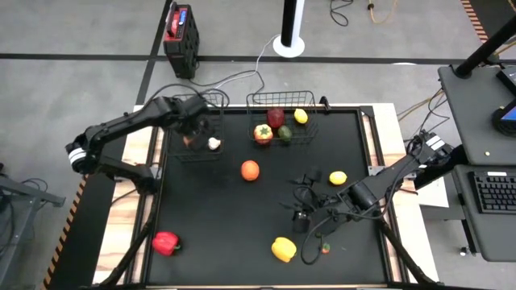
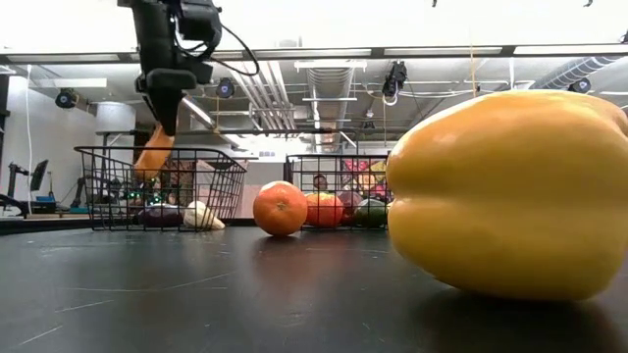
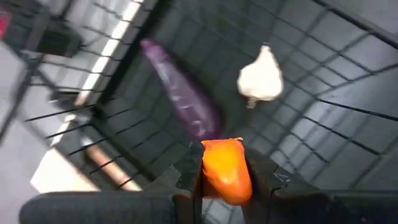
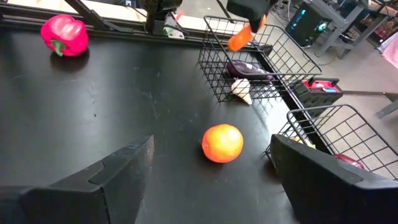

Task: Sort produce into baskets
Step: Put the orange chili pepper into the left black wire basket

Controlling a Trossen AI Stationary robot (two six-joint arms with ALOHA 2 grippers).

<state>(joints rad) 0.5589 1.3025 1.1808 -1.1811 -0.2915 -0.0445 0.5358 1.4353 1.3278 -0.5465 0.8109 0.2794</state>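
Note:
My left gripper (image 1: 193, 134) hangs over the narrower wire basket (image 1: 172, 153) at the table's far left, shut on an orange carrot (image 3: 225, 169). A purple eggplant (image 3: 180, 93) and a white garlic (image 3: 260, 78) lie on the basket floor below it. The wider basket (image 1: 251, 121) beside it holds a red fruit, a lemon, a red-yellow piece and a green one. My right gripper (image 4: 211, 174) is open and empty over the table's right middle (image 1: 305, 197), pointing at the orange (image 4: 222, 142). My left gripper pinches the carrot's upper part (image 3: 217, 186) between its two fingers, which come from above and point down. The carrot sticks out below the fingers at a slant (image 2: 152, 155), lifted clear above the basket floor.
On the mat lie an orange (image 1: 250, 170), a lemon (image 1: 338, 178), a yellow pepper (image 1: 283, 249), a red pepper (image 1: 165, 242) at the near left and a small orange-green piece (image 1: 325, 248). Cables lie around my right gripper.

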